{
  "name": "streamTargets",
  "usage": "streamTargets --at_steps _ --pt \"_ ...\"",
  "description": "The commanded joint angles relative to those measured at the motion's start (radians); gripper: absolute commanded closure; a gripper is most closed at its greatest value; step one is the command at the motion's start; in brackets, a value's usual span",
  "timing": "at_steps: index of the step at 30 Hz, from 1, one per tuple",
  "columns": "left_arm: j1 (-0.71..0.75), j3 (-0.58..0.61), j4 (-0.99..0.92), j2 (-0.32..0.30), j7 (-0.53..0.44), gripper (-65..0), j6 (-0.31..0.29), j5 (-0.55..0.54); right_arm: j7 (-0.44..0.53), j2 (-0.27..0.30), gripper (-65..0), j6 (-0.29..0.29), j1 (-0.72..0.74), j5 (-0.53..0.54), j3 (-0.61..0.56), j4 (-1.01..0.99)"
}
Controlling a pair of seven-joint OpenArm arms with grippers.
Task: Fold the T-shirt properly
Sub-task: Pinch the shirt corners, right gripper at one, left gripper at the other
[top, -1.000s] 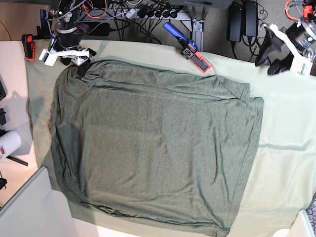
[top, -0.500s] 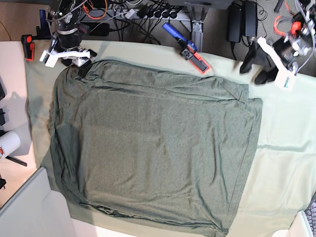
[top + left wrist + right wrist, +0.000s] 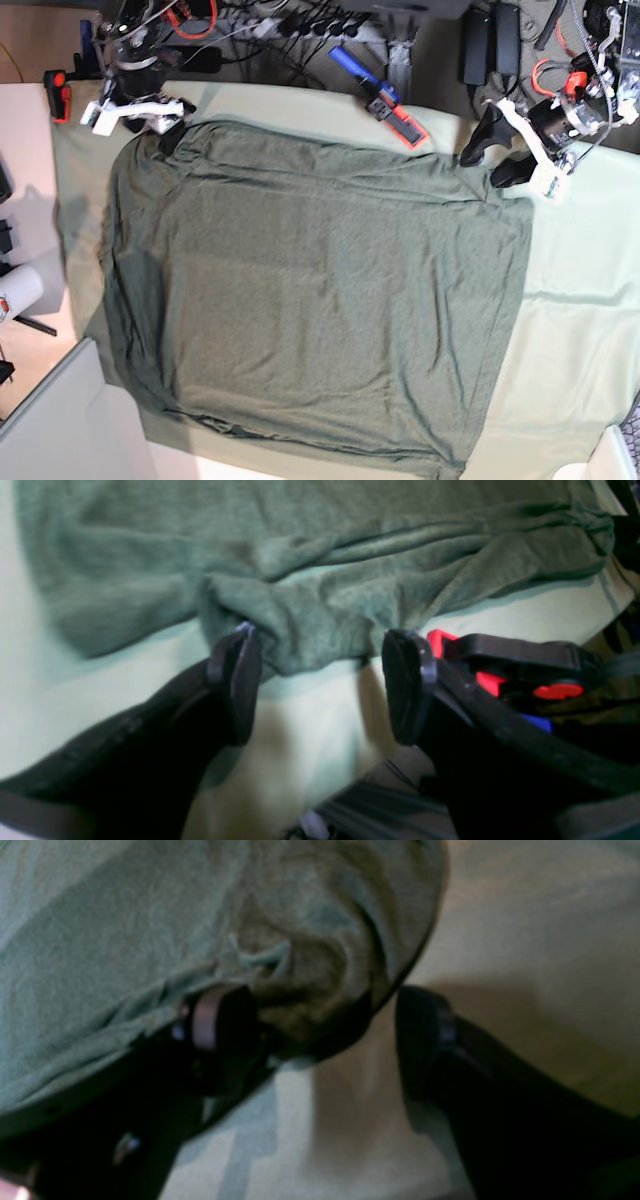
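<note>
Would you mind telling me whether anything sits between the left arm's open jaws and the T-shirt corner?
Nothing visible does: the left gripper has its jaws straddling the T-shirt corner, with only the pale cloth sheet beneath.

Large dark heathered olive-green knit T-shirt (image 3: 320, 300), thin and soft. Spread flat, nearly square, across pale sage-green cloth sheet (image 3: 580, 330). Slightly rumpled at corners along sheet's far edge, hems visible.
</note>
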Motion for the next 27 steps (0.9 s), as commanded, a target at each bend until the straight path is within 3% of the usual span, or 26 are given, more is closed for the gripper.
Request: streamTargets --at_steps 1,17,19,21,23,24,27 --pt "-0.019 -0.004 -0.001 0.001 -0.02 -41.3 0.009 -0.011 0.02 0.011 -44.1 0.014 0.002 0.004 0.005 0.013" --pt "-0.09 0.063 -0.086 0.012 -0.021 -38.8 0.011 0.026 0.021 0.011 -43.9 0.014 0.002 0.005 0.005 0.013" --pt "-0.09 0.076 -0.086 0.012 -0.021 -28.9 0.011 0.026 0.024 0.01 -43.9 0.013 0.003 0.005 0.005 0.013" --pt "-0.09 0.078 -0.086 0.018 -0.021 -12.4 0.01 0.027 0.034 0.01 -43.9 0.014 0.003 0.004 0.005 0.013" --pt "-0.09 0.078 -0.086 0.023 -0.021 0.0 0.01 0.028 0.045 0.01 -42.9 0.014 0.004 -0.008 0.005 0.013" --pt "-0.09 0.078 -0.086 0.027 -0.02 0.0 0.008 0.036 0.051 0.01 -38.5 0.014 0.005 -0.028 0.005 0.013" --pt "-0.09 0.078 -0.086 0.031 -0.02 0.0 -0.051 0.065 0.058 0.008 -14.5 0.015 0.019 -0.048 0.005 0.013"
